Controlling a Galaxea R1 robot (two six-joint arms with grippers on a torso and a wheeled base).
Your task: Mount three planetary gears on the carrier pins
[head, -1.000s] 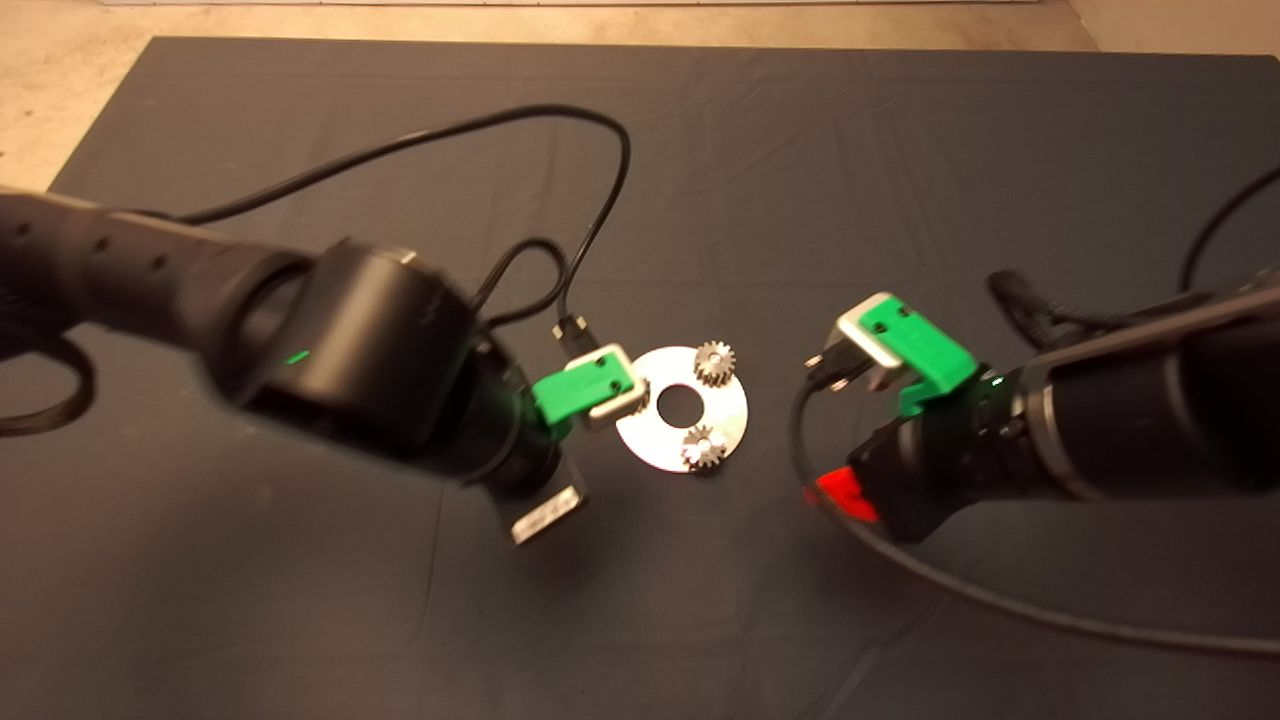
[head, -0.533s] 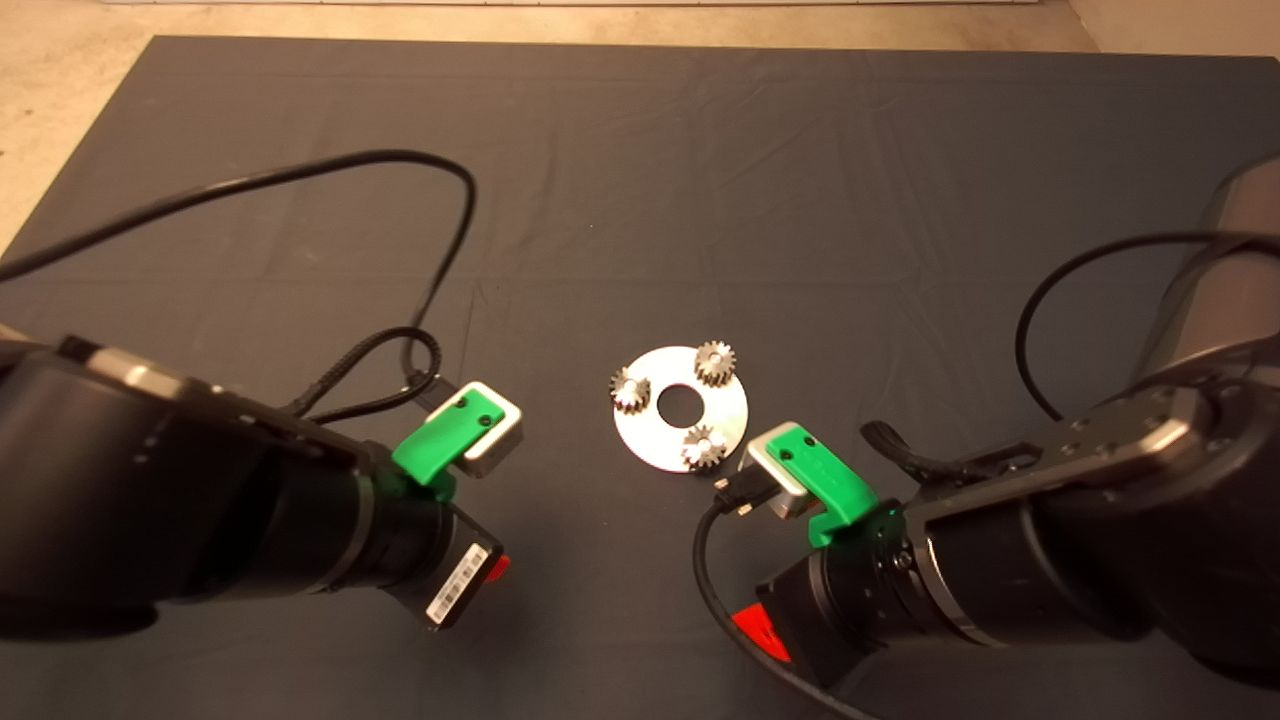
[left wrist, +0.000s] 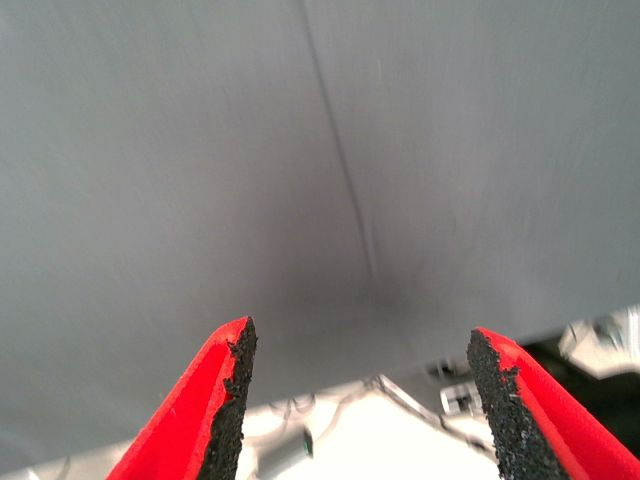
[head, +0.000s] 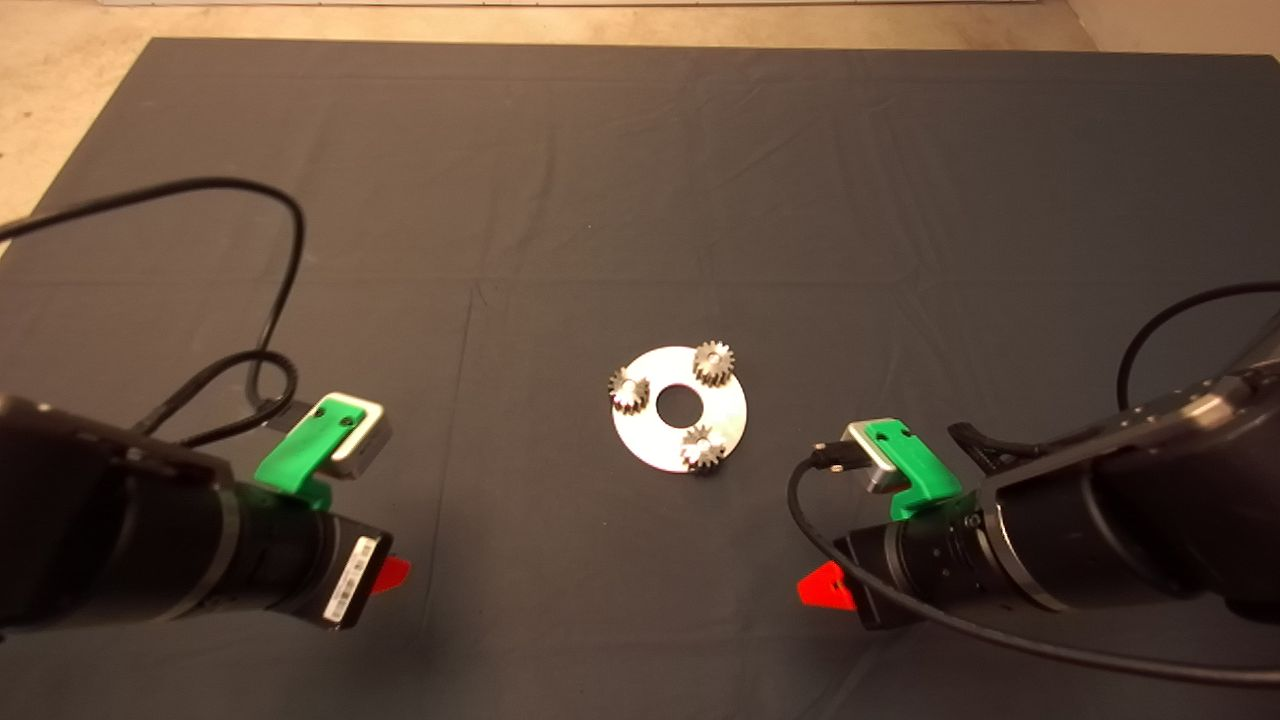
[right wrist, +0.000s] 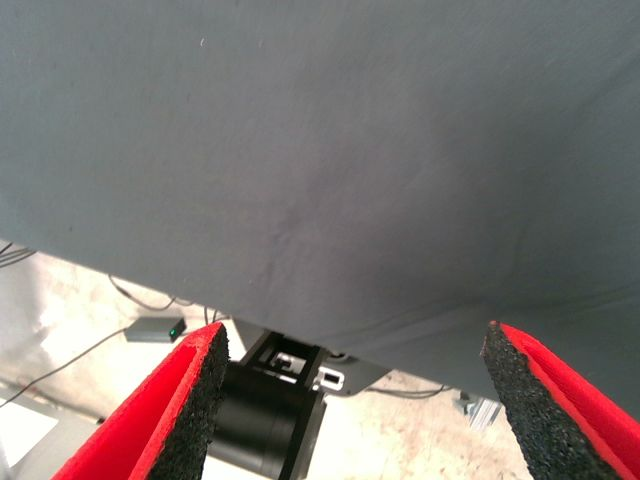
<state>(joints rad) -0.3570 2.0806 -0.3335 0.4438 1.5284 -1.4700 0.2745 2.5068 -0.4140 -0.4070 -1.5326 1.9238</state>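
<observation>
All three gears (head: pixel 630 390) sit on the round metal disc (head: pixel 727 412) in the middle of the mat (head: pixel 640 180), one near each pin position around the centre hole; the pins themselves are hidden under the gears, so by the look of it the installing is done and the step in hand is clearing the arms away. The left gripper (left wrist: pixel 355 400) is well above the near left of the mat, well apart from the disc, its two red fingers (left wrist: pixel 215 400) part open with nothing between them. The right gripper (right wrist: pixel 355 400) is at the near right, likewise part open and empty. To finish well, both arms should pull off along the near edge without sweeping back over the disc, since a brush against a gear could lift it off its pin or shove the whole disc. Whether each gear has dropped fully down its pin cannot be told from above. Black cables (head: pixel 250 290) loop from each wrist; the right one (head: pixel 810 505) hangs nearest the disc and is the thing most likely to snag. Nothing else lies on the mat near the disc.
</observation>
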